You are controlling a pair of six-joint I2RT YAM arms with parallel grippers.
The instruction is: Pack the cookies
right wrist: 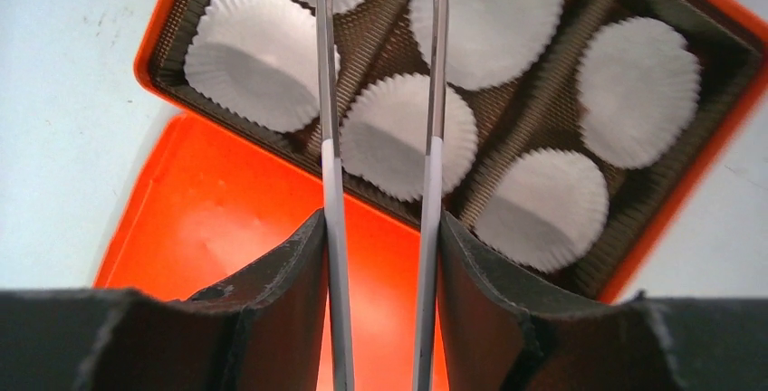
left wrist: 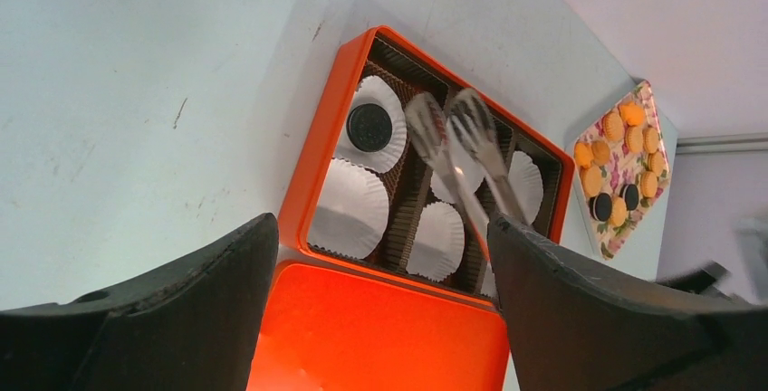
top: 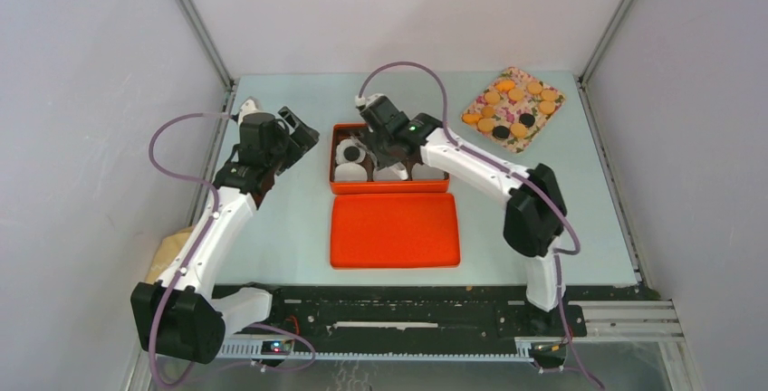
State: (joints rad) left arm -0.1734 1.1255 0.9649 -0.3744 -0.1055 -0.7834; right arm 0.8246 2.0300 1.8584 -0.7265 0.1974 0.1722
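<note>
One dark cookie [top: 349,153] lies in the far-left liner of the orange box [top: 391,189]; it also shows in the left wrist view [left wrist: 369,127]. The other liners [right wrist: 409,135] are empty. More orange and dark cookies [top: 513,109] lie on a floral tray at the back right [left wrist: 620,165]. My right gripper [top: 379,138] is shut on metal tongs [right wrist: 328,138], whose empty tips hover spread over the box's middle liners [left wrist: 494,169]. My left gripper [top: 303,138] is open and empty, left of the box.
The orange box lid [top: 394,230] lies flat just in front of the box, touching it. The floral tray [top: 552,112] sits near the right wall. Grey walls enclose the table on the left, back and right.
</note>
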